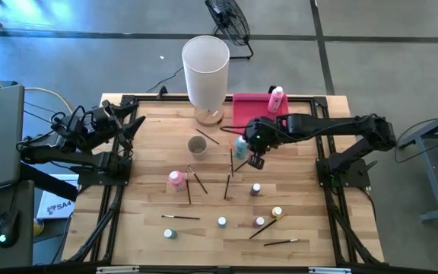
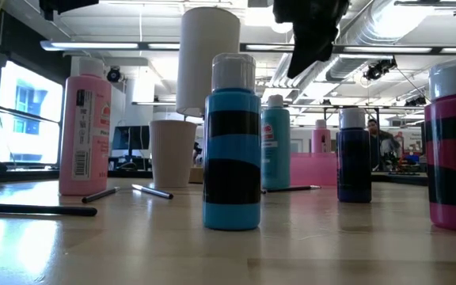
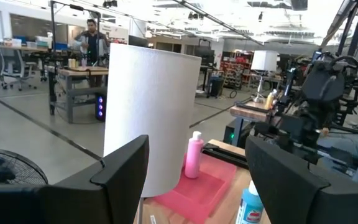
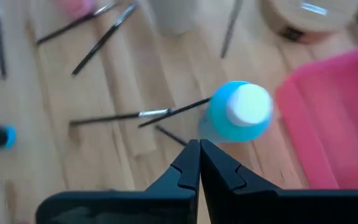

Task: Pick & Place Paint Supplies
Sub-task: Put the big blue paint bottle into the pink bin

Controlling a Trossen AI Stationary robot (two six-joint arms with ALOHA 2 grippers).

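A teal paint bottle (image 1: 240, 147) with a white cap (image 4: 248, 106) stands upright on the wood table, near the pink tray (image 1: 253, 114). My right gripper (image 1: 256, 160) hangs shut just beside it, above the table, slanting down and holding nothing; its tips (image 4: 199, 152) are a little short of the bottle. A thin paintbrush (image 4: 138, 116) lies flat beside the bottle. A taller pink bottle (image 1: 176, 180) stands mid-table, and another pink bottle (image 1: 277, 99) stands in the tray. My left gripper (image 1: 131, 125) waits open at the table's left edge.
A tall white cylinder (image 1: 205, 68) stands at the far edge, and a paper cup (image 1: 196, 144) in front of it. Several brushes (image 1: 227, 186) and tiny bottles (image 1: 255, 188) are scattered over the near half. In the low view a blue bottle (image 2: 232, 142) stands closest.
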